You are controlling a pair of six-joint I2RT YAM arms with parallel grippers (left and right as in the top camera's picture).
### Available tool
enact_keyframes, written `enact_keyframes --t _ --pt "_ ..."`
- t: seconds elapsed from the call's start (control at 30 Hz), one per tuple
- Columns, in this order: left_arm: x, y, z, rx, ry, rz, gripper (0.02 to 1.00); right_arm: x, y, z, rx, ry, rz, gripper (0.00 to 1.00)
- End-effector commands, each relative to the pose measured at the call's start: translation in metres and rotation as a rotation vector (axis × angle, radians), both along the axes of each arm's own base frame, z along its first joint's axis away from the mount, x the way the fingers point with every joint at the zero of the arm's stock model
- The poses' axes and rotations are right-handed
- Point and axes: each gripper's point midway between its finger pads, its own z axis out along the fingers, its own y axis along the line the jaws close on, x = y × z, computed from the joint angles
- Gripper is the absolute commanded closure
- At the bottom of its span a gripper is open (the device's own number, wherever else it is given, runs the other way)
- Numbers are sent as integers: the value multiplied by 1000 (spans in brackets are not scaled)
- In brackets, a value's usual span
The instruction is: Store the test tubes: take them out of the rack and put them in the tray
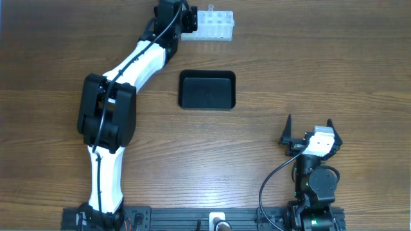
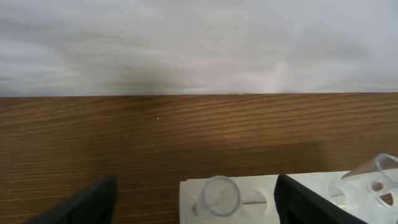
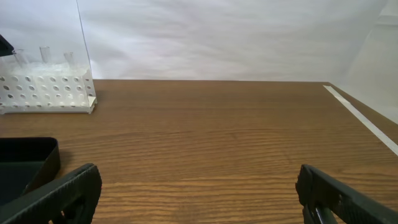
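Right now my left hand (image 2: 198,205) is at the rack (image 1: 215,25) by the far edge of the tabletop (image 1: 321,64), fingers spread, with one test tube (image 2: 221,196) standing between them, not yet gripped. The black tray (image 1: 207,90), just nearer the middle, looks empty, so I judge this the first pick. Next I must close squarely on the tube and lift it straight up. My right hand (image 1: 309,131) rests open toward the near right corner.
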Motion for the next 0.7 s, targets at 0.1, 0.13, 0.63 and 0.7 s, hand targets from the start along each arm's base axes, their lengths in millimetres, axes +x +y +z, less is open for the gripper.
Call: enact_keyframes --t 0.1,0.13,0.63,0.7 --pt "5 -8 -3 -13 -10 -3 281 0 -1 -2 -1 1 -3 9" --pt "6 -8 -4 -14 -11 -4 299 0 -1 -2 -1 1 -3 7" --pt "7 -13 -5 -17 -23 -10 520 0 -1 -2 -1 1 -3 9" --pt "9 -14 -7 -20 -31 -10 522 0 -1 -2 -1 1 -3 7"
